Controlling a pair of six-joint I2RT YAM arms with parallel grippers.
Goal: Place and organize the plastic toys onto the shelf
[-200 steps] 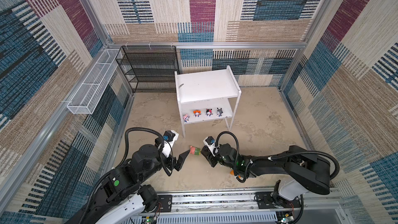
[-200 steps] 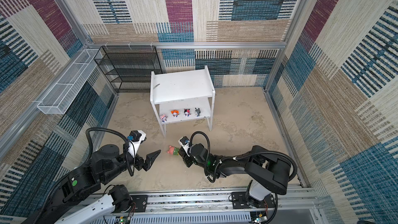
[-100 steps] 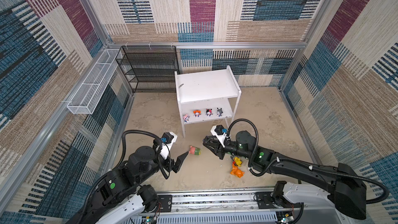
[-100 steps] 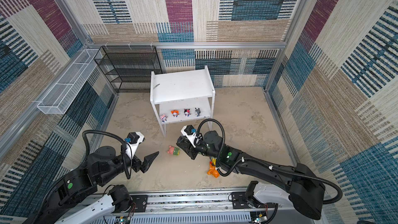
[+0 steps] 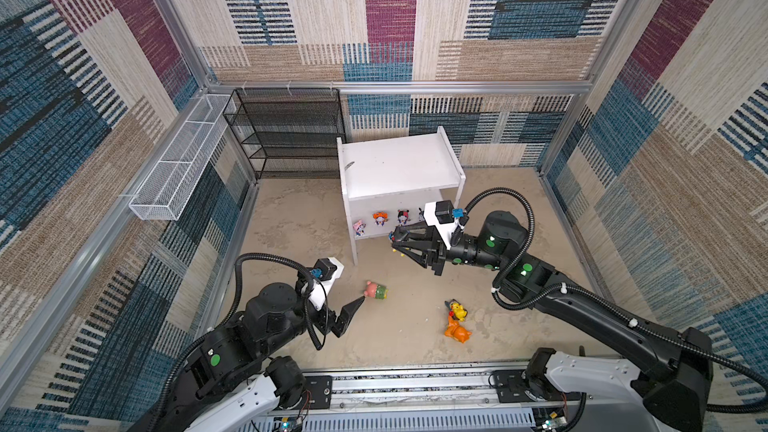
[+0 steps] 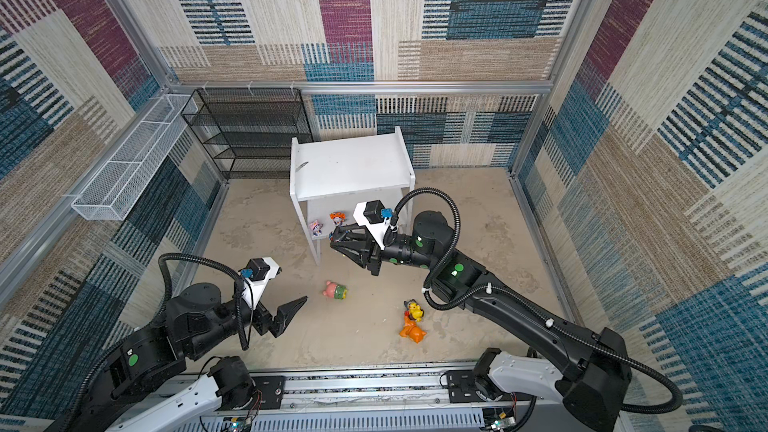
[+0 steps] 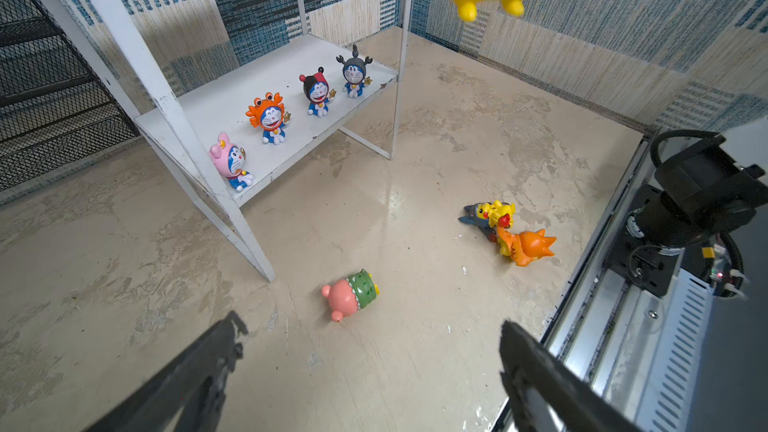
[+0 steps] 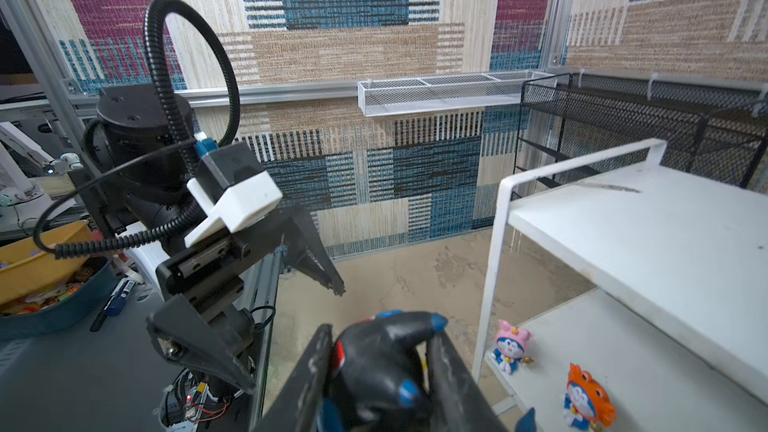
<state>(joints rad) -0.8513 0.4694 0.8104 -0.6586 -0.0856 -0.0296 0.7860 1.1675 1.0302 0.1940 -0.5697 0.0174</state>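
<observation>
Since a second ago, the right arm has risen from low over the scattered toys and now reaches toward the shelf, while the left arm has barely moved. The right claw [image 5: 395, 243] is closed around a yellow plastic figurine with a dark, blue-tipped hood [image 8: 382, 367]. It holds the toy in the air just in front of the white two-tier shelf [image 5: 399, 168], well above the level of the lower board. In the left wrist view the toy's yellow body and feet hang clear of everything below.

The left claw [image 5: 347, 317] stands wide open and empty, well above the mottled beige desk [image 5: 291, 218]. Below and ahead of its tips, not touching them, a pink-and-green plastic figurine [image 5: 377, 290] lies on its side. Nearer the right arm's side, two more toys lie tipped over and touching each other: a yellow figurine with a dark grey hood [image 5: 457, 308] and a yellow figurine in an orange hood [image 5: 458, 331].

Four tiny big-headed blue figurines stand upright in a row along the shelf's lower board. They wear a pink hood [image 7: 230, 160], an orange crab hood [image 7: 268, 116], a black-and-red hood [image 7: 316, 91] and a grey hood [image 7: 355, 74].

A black mesh rack [image 5: 291, 135] stands against the back wall beside the shelf. A white wire basket [image 5: 178, 160] hangs on the left wall.
</observation>
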